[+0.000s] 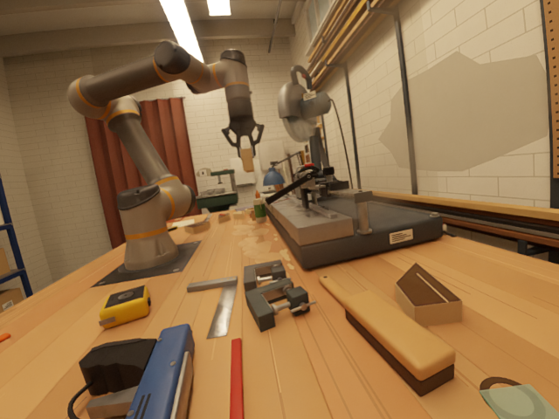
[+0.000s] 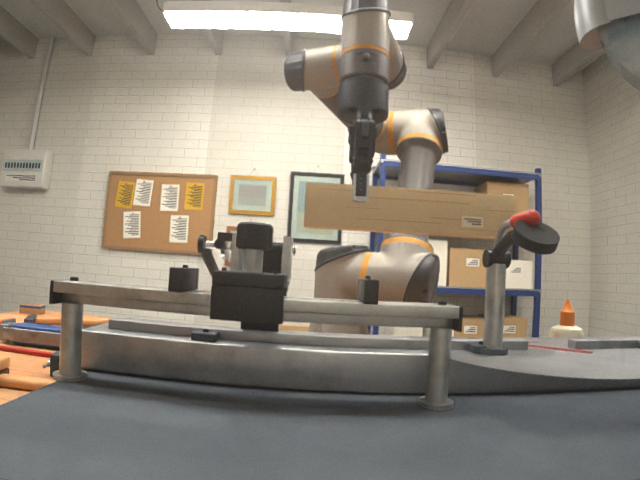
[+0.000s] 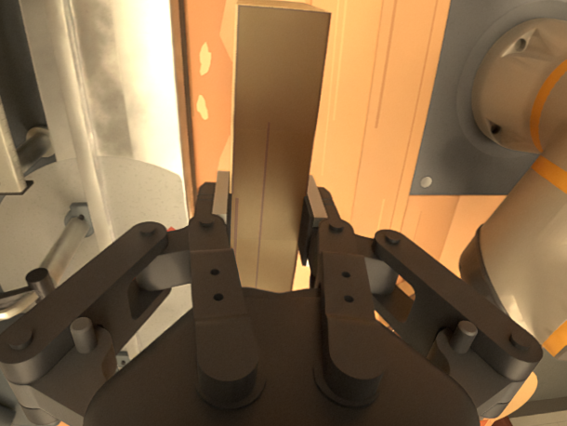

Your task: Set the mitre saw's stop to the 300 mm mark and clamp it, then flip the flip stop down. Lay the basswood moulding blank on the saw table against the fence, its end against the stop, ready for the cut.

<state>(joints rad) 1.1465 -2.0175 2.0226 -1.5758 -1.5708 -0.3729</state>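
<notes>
The basswood moulding blank (image 2: 413,211) hangs level in the air, a long pale board with a small label near one end. I hold it in my closed gripper (image 2: 361,192) near its other end, high above the bench and beside the mitre saw (image 1: 343,216). Seen end-on, the blank (image 1: 247,159) hangs under my gripper (image 1: 244,140). The wrist camera shows the blank (image 3: 274,153) running away between my fingers (image 3: 267,204). The black stop block (image 2: 249,299) sits on the fence rail (image 2: 248,305). A hold-down clamp with a red-tipped lever (image 2: 522,235) stands at the rail's end.
The saw's blade and guard (image 1: 300,108) stand raised above the table. On the near bench lie a tape measure (image 1: 125,306), a square (image 1: 221,302), a clamp (image 1: 273,295), a sanding block (image 1: 397,336) and a blue power tool (image 1: 153,379). A glue bottle (image 1: 259,208) stands by the saw.
</notes>
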